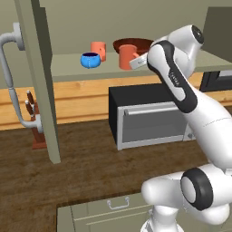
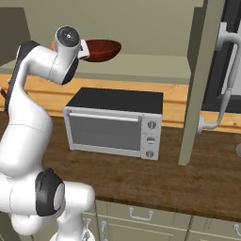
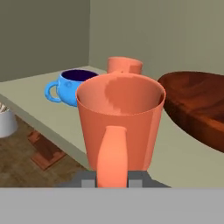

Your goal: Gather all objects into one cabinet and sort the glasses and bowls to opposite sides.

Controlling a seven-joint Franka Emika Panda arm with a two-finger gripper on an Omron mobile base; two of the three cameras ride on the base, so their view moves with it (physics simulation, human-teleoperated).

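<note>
My gripper [image 3: 111, 179] is shut on the side handle of a salmon-orange mug [image 3: 120, 118], which stands upright at the front of the cabinet's pale shelf [image 1: 68, 68]. In the left base view the mug [image 1: 127, 56] is right in front of the wide dark brown bowl [image 1: 133, 44], with the gripper [image 1: 138, 61] at its right side. A second orange mug [image 1: 98, 50] stands behind the small blue bowl [image 1: 90, 60], left of the first. From the hand, the second mug is behind the first, the blue bowl [image 3: 72, 85] to its left, the brown bowl [image 3: 197, 105] to its right.
The cabinet's flat door [image 1: 41, 81] stands open at the left, its curved grey handle [image 1: 9, 77] facing out. A toaster oven [image 1: 149, 118] sits on the wooden counter [image 1: 86, 167] below the shelf. A knife block [image 1: 34, 118] stands behind the door. Another open door [image 2: 202, 80] hangs at the right.
</note>
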